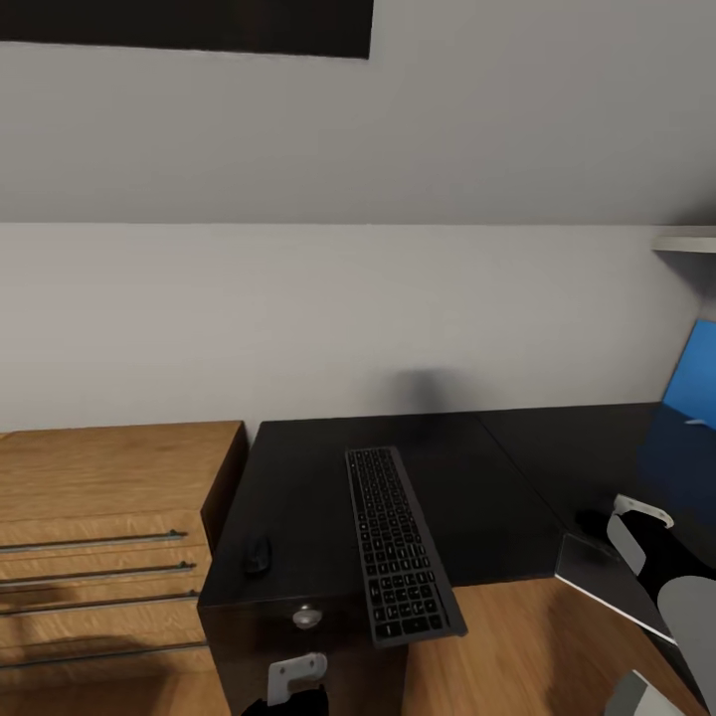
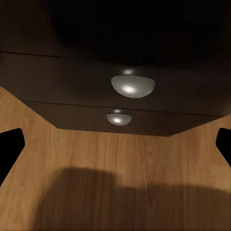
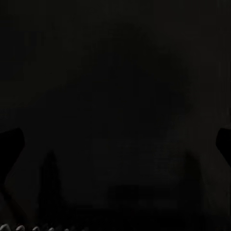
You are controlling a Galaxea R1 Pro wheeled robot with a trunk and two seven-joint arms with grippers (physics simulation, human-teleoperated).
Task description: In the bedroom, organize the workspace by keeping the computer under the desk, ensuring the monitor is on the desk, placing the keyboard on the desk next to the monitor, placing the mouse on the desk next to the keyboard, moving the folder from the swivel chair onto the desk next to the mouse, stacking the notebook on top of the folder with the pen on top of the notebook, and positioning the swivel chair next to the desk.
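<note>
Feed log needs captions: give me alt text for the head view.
A keyboard lies lengthwise on the black desk, its near end overhanging the front edge, with a mouse to its left. A light-wood chest stands left of the desk against a grey wall.

A long dark-grey keyboard (image 1: 401, 544) is laid lengthwise on the black desk (image 1: 298, 497), its near end overhanging the front edge. A small black mouse (image 1: 259, 555) is set on the desk, left of the keyboard, apart.
</note>
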